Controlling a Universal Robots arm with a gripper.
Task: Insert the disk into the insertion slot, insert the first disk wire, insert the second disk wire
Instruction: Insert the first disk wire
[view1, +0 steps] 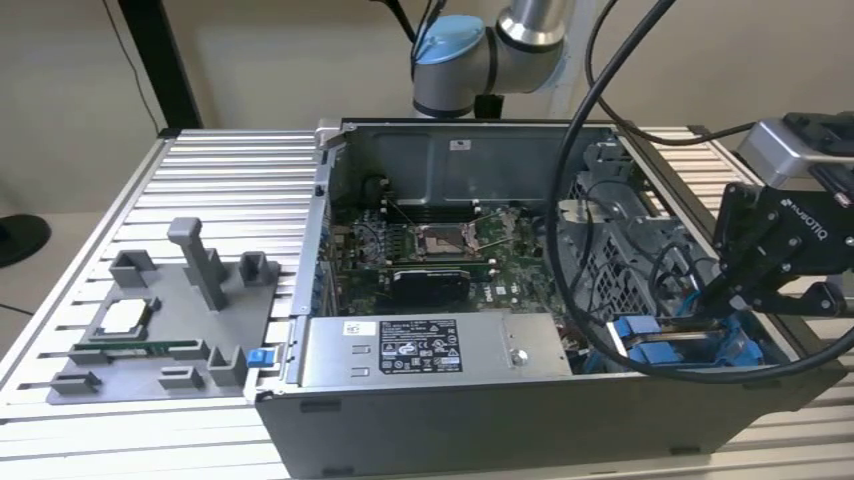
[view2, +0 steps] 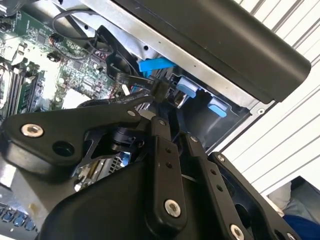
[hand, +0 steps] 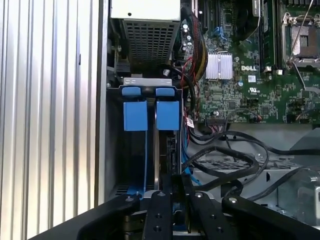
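Ribbed aluminium slats make up the table (view1: 227, 170), and on it we see an open computer case (view1: 534, 415). It has a green motherboard (view1: 427, 255) at its middle and a grey power-supply box (view1: 414, 350) with a sticker along the near wall. Beside the case, on the exterior view's left, a grey fixture plate (view1: 147, 345) carries a few small parts. The arm (view1: 481, 50) rises behind the case, and thick black cables (view1: 694, 376) loop across it toward the gripper (view1: 710, 303), which hangs over the case's corner on the exterior view's right. There we find the insertion slot (hand: 147, 81). The disk (hand: 167, 150) stands edge-on inside it, its two bright blue caddy tabs (hand: 167, 115) side by side at the end nearer the power-supply box. We judge the jaws drawn almost together: in the first wrist view the two black fingers (hand: 160, 210) run parallel with only a narrow gap. In the second wrist view their tips pinch what looks to us like a small black wire plug (view2: 160, 89), close beside the blue caddy, its wire trailing toward the motherboard. Whether the plug is seated in the disk we cannot tell.
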